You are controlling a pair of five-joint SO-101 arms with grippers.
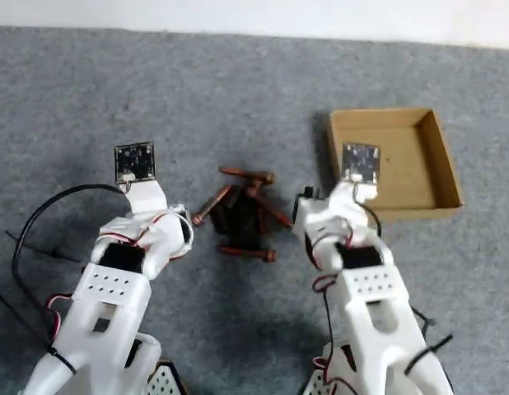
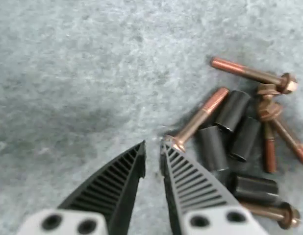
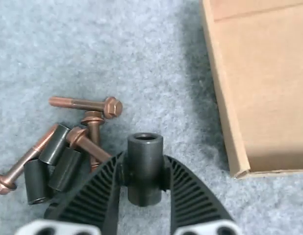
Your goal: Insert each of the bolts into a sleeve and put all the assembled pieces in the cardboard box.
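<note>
**Right gripper** (image 3: 144, 165): the fingers pinch one black sleeve (image 3: 145, 147) across its middle. The sleeve stands upright with its open bore on top. Hold this grip firm and the sleeve steady, because it serves as the socket for the insertion.

**Left gripper** (image 2: 152, 148): the fingers stand a narrow gap apart and hold nothing. The head of a copper bolt (image 2: 199, 116) lies below and just beside one fingertip (image 2: 177, 164). Its shank points away, alongside the loose sleeves (image 2: 212, 147).

The step in hand is judged to be picking up this bolt:

1. Spread the left fingers wider than the shank.
2. Shift sideways and down until the shank lies between the fingers, not beside them.
3. Close just behind the head, leaving the threaded end free to enter the bore.
4. Lift straight up. One loose sleeve lies just beside the shank and is likely to roll if nudged.
5. Line the shank up with the bore before pushing. A tilted entry is likely to jam, or to twist the sleeve in the right grip.

The other bolts (image 2: 252, 76) and the loose sleeves form one heap (image 1: 242, 218) at the middle of the table (image 1: 238, 90), between the two arms. The cardboard box (image 1: 411, 156) sits to the right of the heap, nearer the far edge, and the part of its floor that shows is bare.
</note>
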